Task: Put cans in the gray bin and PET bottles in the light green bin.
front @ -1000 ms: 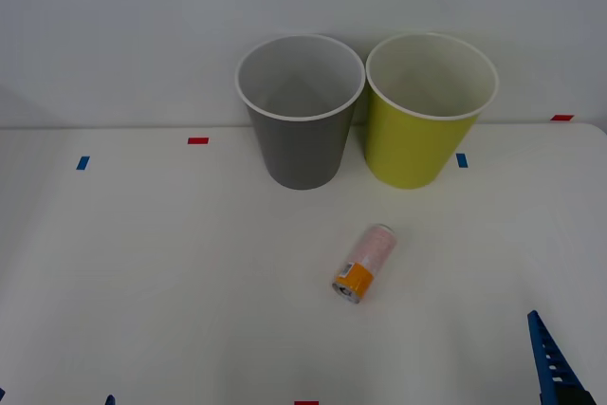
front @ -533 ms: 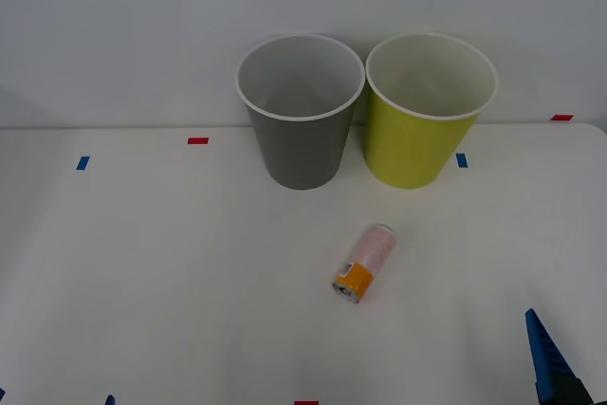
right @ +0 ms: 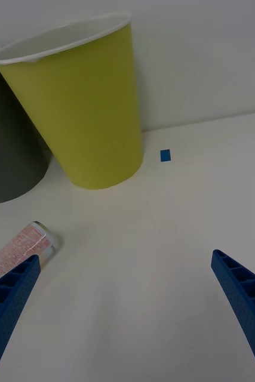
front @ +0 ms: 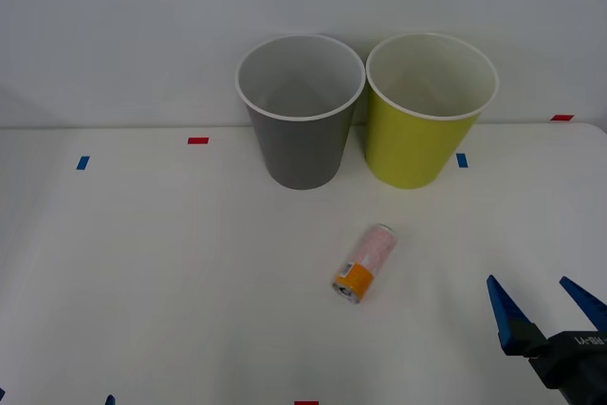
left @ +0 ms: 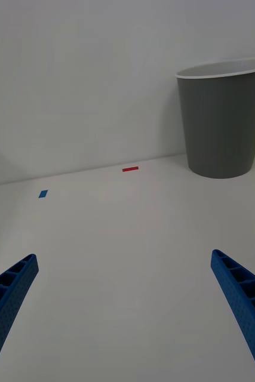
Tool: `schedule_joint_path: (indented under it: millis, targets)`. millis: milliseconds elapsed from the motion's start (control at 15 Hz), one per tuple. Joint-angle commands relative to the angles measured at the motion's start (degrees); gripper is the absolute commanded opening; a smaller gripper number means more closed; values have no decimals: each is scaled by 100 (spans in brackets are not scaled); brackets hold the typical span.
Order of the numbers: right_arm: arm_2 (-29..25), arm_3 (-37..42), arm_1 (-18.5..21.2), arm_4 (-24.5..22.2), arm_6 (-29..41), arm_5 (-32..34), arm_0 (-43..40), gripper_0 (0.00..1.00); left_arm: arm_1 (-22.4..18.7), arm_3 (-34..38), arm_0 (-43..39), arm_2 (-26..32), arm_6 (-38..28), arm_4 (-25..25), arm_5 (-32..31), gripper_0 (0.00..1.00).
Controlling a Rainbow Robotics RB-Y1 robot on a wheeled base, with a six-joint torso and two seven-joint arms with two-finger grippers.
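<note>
lying on table [front: 142, 282], can [front: 364, 263] sits left of right hand [front: 545, 301] (fingers spread, nothing held).

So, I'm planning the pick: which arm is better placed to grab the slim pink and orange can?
Right. The open right gripper hovers above the table to the right of the slim pink and orange can; the left gripper, also open, faces bare table farther off.

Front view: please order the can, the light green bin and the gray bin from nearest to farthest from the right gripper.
From the right gripper, open at the table's near right:
1. The can, lying on the table, to the gripper's left.
2. The light green bin, standing at the back.
3. The gray bin, at the back, left of the green one.
</note>
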State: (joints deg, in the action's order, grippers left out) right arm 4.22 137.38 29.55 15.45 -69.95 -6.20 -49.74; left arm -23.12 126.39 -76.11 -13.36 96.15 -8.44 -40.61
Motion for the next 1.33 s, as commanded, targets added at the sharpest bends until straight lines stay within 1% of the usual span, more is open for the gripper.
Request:
schedule_joint_path:
  millis: [67, 333, 533, 733, 867, 1067, 1200, 1333]
  targets:
    - [61, 254, -28, 117, 834, -1023, 562, 100, 0, 0, 0, 0, 0, 0, 0, 100]
    - [123, 254, 69, 196, 1810, -2016, 1291, 100, 0, 0, 0, 0, 0, 0, 0, 100]
    - [211, 254, 209, 213, 2645, -2939, 1845, 100, 0, 0, 0, 0, 0, 0, 0, 100]
    - [545, 254, 297, 20, 3541, -3766, 2469, 100, 0, 0, 0, 0, 0, 0, 0, 100]
    - [650, 254, 332, 64, 3972, -4433, 2961, 100, 0, 0, 0, 0, 0, 0, 0, 100]
    - [940, 237, 499, 152, 4675, -5005, 3541, 100, 0, 0, 0, 0, 0, 0, 0, 100]
    - [1055, 158, 623, 257, 4825, -5365, 3902, 100, 0, 0, 0, 0, 0, 0, 0, 100]
    - [1248, -27, 860, 301, 4877, -5479, 4201, 100, 0, 0, 0, 0, 0, 0, 0, 100]
